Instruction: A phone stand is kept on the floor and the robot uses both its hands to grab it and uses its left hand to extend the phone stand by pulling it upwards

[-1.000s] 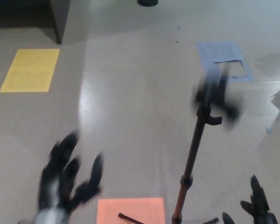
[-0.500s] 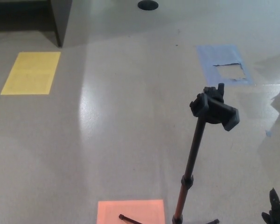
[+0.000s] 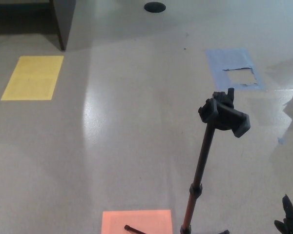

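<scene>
The phone stand (image 3: 201, 165) stands upright on the floor at the lower right, a thin black pole with a collar (image 3: 195, 189) partway up and a black clamp head (image 3: 224, 116) on top. Its tripod legs (image 3: 136, 229) spread over an orange sheet at the bottom edge. Only the black fingertips of my right hand (image 3: 289, 219) show in the bottom right corner, well apart from the pole; nothing is in them, and their spread is unclear. My left hand is out of the picture.
An orange sheet (image 3: 122, 220) lies under the stand. A yellow sheet (image 3: 33, 77) lies far left, a torn blue sheet (image 3: 233, 67) far right. A dark cabinet (image 3: 62, 19) stands at the top left and a black disc (image 3: 155, 7) at the top.
My left hand has dropped out of view from the lower left. My right hand has sunk toward the bottom right corner. The stand's head, blurred a second ago, now holds still.
</scene>
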Controlling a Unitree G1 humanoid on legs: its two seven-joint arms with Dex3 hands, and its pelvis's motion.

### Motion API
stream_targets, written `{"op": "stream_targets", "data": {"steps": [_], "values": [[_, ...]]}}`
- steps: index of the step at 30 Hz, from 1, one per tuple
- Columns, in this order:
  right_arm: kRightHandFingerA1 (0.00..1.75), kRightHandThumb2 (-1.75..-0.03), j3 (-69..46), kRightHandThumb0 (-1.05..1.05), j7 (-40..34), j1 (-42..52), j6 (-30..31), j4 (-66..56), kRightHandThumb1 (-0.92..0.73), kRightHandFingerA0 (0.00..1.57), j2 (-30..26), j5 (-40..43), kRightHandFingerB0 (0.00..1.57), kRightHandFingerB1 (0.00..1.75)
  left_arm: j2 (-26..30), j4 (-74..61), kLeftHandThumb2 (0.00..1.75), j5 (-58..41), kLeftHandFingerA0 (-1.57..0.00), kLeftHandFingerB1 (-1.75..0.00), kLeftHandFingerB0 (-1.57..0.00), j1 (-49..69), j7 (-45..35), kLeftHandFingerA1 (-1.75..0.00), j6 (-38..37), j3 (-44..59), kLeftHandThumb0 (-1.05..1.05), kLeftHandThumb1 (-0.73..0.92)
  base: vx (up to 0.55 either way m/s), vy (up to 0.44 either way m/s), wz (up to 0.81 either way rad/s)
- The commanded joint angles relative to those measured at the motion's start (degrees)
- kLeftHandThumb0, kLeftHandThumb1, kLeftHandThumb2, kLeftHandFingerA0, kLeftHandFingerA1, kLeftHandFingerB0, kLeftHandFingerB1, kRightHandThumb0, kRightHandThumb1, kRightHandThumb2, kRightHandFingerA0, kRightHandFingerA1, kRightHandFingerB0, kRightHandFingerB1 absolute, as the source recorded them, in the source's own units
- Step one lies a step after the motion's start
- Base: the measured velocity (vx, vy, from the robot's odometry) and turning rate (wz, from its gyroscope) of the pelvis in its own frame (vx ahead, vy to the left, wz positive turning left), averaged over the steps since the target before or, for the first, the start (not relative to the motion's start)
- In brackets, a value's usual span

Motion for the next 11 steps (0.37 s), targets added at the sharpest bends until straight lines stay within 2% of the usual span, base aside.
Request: {"op": "stream_targets", "data": {"steps": [1, 4, 5, 11], "values": [[0.52, -0.75, -0.8, -1.05, 5.3, 4.2, -4.5, -6.6, -0.76, 0.0, -6.0, 2.1, 0.0, 0.09, 4.2, 3.7, 0.66, -0.1, -0.2, -0.28, -0.22, 3.8, -14.7, -0.28, -27.8, 4.7, -0.91, 0.82, 0.0, 0.0, 0.0], [0.5, -0.75, -0.7, -1.05, 5.4, 4.4, -4.1, -6.8, -0.77, 0.0, -6.0, 2.0, 0.0, 0.08, 4.0, 4.0, 0.66, -0.3, -0.19, -0.28, -0.22, 3.7, -15.2, -0.28, -28.5, 5.0, -0.9, 0.83, 0.0, 0.0, 0.0], [0.49, -0.8, -0.7, -1.05, 5.3, 4.6, -4.1, -6.9, -0.8, 0.0, -5.9, 1.9, 0.0, 0.09, 4.0, 4.3, 0.66, -0.2, -0.2, -0.28, -0.22, 3.6, -15.4, -0.28, -29.0, 5.1, -0.88, 0.84, 0.0, 0.0, 0.0], [0.48, -0.75, -0.7, -1.05, 5.2, 5.3, -3.8, -7.7, -0.76, 0.0, -5.7, 1.8, 0.0, 0.1, 4.2, 4.3, 0.67, -0.2, -0.21, -0.28, -0.23, 3.7, -16.5, -0.29, -29.6, 5.4, -0.86, 0.85, 0.0, 0.0, 0.0]]}}
